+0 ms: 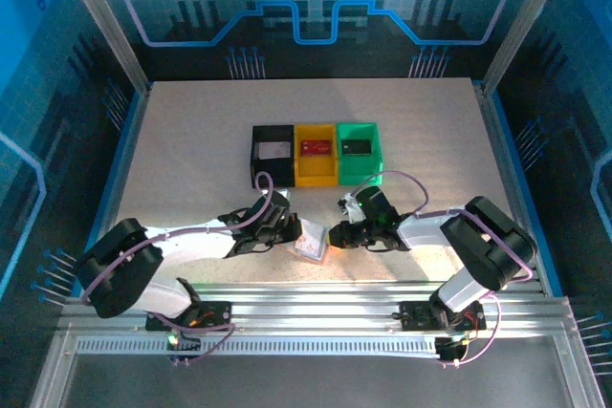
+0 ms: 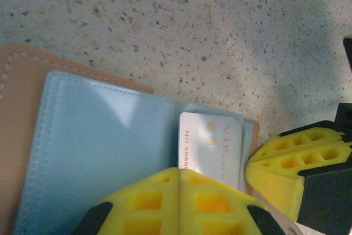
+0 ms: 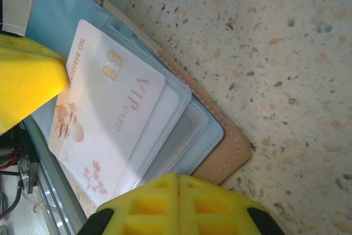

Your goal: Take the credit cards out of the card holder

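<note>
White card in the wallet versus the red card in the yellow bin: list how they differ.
Colour: the white card is pale, with a gold chip and VIP lettering; the red card is red, its print too small to read.
Place: the white card sits partly tucked in a clear pocket of the open wallet; the red card lies in the yellow bin.
Shared: both are thin, flat rectangles.

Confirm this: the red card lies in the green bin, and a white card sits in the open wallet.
Wrong bin: the red card lies in the yellow bin, as the top view shows. A white card does sit in the open wallet.
</note>
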`<state>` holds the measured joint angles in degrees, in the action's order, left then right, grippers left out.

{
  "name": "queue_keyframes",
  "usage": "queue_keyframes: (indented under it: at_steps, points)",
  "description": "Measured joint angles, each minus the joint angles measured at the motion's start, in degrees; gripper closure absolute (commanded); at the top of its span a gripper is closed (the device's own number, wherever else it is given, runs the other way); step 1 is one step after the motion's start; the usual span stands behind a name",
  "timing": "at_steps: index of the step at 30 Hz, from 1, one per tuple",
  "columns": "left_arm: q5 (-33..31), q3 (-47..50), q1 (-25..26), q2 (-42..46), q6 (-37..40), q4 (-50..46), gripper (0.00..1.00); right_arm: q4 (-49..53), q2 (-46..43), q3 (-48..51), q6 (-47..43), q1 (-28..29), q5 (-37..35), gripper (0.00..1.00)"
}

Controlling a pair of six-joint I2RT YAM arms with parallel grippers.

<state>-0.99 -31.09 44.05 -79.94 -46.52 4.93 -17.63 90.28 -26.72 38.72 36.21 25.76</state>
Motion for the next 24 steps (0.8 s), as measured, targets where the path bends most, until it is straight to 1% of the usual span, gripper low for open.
queue_keyframes:
  at_steps: [13, 24]
  points:
    - [2.4, 1.0, -2.7, 2.4, 0.7, -0.8, 1.0, -0.1, 0.0, 0.0, -0.6, 0.1, 0.0, 1.0]
    - [3.4, 2.7, -5.0, 8.6, 1.9, -1.7, 1.0, 0.2, -0.3, 0.0, -1.5, 0.2, -0.2, 1.0]
